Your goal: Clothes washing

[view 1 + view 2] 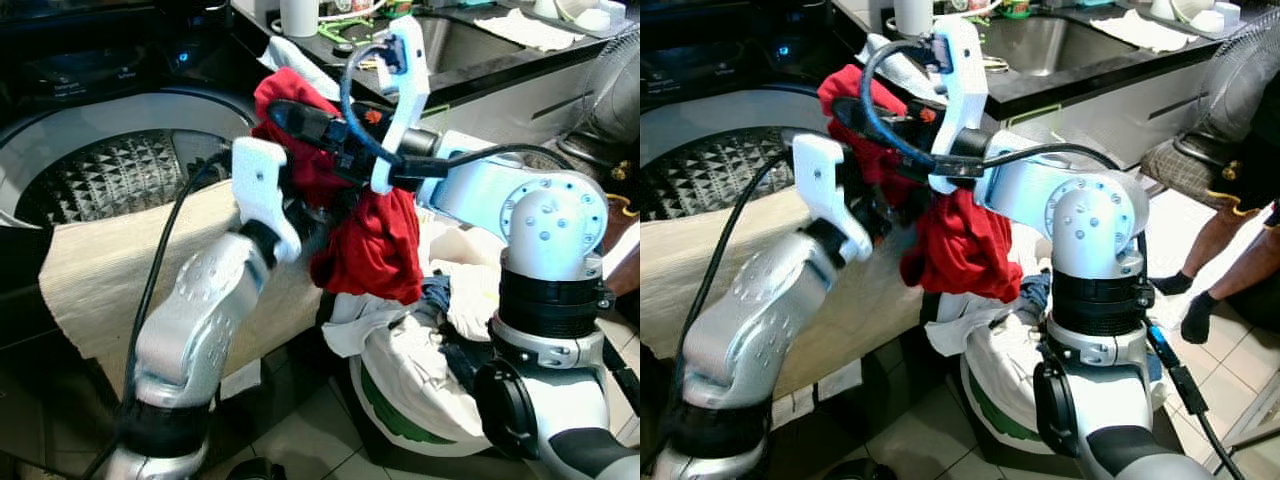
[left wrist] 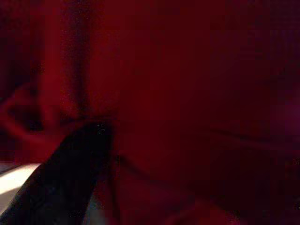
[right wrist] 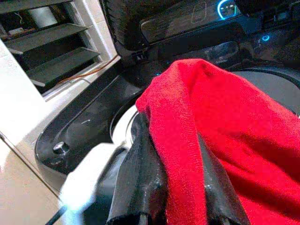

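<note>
The right pincer [image 3: 176,187] is clenching a red garment [image 1: 370,235]: in the right wrist view the cloth is passing between its two black fingers [image 3: 140,183] and bulging over them. The left pincer [image 1: 300,205] is pressing into the same garment from the other side; its wrist view is almost all dark red cloth with one black finger [image 2: 70,178] against it, so I cannot tell if it is gripping or only touching.

The garment is hanging in the air just beside the round opening of the washing machine [image 1: 110,130], between the machine and the laundry bag [image 1: 410,385], which is standing on the floor below it. It is looking soft, light and limp, and it is probably going to sag and swing when the arms are moving. I think a hold on a thick bunched fold near the top is best, because a thin edge may slip out.

A beige towel [image 1: 140,260] is lying over the front rim of the machine and may catch the hanging cloth. The black cable [image 1: 160,270] of the left arm is also crossing before the drum. To the right of the machine a dark tabletop with a sink [image 1: 470,40] is standing, and a person's legs [image 1: 1225,250] are showing well apart from the machine.
</note>
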Motion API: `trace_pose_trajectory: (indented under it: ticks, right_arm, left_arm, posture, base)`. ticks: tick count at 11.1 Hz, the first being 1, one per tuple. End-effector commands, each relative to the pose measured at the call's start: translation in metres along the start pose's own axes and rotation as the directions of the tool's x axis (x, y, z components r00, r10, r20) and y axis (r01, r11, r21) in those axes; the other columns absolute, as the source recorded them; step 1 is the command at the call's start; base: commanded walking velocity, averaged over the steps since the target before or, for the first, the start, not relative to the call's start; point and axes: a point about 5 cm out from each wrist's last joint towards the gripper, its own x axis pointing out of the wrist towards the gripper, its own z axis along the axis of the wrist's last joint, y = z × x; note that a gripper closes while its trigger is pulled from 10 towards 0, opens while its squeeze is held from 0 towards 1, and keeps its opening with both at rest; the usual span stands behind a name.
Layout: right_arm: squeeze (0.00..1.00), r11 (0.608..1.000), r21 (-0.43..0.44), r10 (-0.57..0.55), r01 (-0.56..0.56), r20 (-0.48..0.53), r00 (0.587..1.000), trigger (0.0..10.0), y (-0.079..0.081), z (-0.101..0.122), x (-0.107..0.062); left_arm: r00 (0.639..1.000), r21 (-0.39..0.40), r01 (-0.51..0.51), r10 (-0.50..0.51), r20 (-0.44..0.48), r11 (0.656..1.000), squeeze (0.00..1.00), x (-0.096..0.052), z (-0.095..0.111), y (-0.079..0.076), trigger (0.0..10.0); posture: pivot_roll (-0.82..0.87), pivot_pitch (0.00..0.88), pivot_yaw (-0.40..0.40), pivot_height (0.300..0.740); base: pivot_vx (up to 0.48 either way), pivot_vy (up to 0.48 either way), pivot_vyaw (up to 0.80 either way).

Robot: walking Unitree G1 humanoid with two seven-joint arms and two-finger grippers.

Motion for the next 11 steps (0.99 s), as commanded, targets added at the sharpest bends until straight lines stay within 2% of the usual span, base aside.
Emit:
trace_pose_trajectory:
  ticks: [1,2,4,5,6,11]
  right_arm:
    - [0.0,0.997,-0.035,0.076,-0.075,0.03,0.997,0.0,0.015,0.009,0.0]
    - [0.0,0.997,-0.034,0.075,-0.074,0.032,0.997,0.0,0.015,0.01,-0.001]
    - [0.0,0.997,-0.035,0.064,-0.063,0.037,0.997,0.0,0.014,0.012,-0.003]
    - [0.0,0.998,-0.035,0.061,-0.059,0.038,0.997,0.0,0.013,0.013,-0.004]
    - [0.0,0.998,-0.035,0.054,-0.053,0.04,0.998,0.0,0.011,0.014,-0.004]
    - [0.0,0.998,-0.037,0.042,-0.04,0.052,0.998,0.0,0.01,0.015,-0.005]
  left_arm:
    - [0.996,-0.02,-0.086,0.085,-0.031,0.996,0.0,0.001,-0.004,0.012,10.0]
    - [0.996,-0.094,-0.091,0.091,0.002,0.991,0.0,0.002,0.0,0.013,10.0]
    - [0.995,-0.138,-0.095,0.1,0.03,0.986,0.0,0.002,0.005,0.014,10.0]
    - [0.996,-0.167,-0.073,0.081,0.04,0.983,0.0,0.002,0.007,0.012,1.6]
    - [0.997,-0.186,-0.067,0.074,0.028,0.98,0.0,0.001,0.005,0.011,0.0]
    - [0.994,-0.226,-0.09,0.1,0.033,0.97,0.0,-0.001,0.006,0.019,0.0]
  posture:
    - [-0.05,0.0,-0.017,0.719]
    - [-0.05,0.0,-0.017,0.719]
    - [-0.05,0.0,-0.017,0.719]
    - [-0.05,0.0,-0.019,0.719]
    - [-0.05,0.0,-0.019,0.719]
    - [-0.04,0.0,-0.012,0.719]
  base:
    - [0.0,0.0,0.0]
    - [0.0,0.0,0.0]
    - [0.0,0.0,0.0]
    - [0.0,0.0,0.0]
    - [0.0,0.0,0.0]
    - [0.0,0.0,0.0]
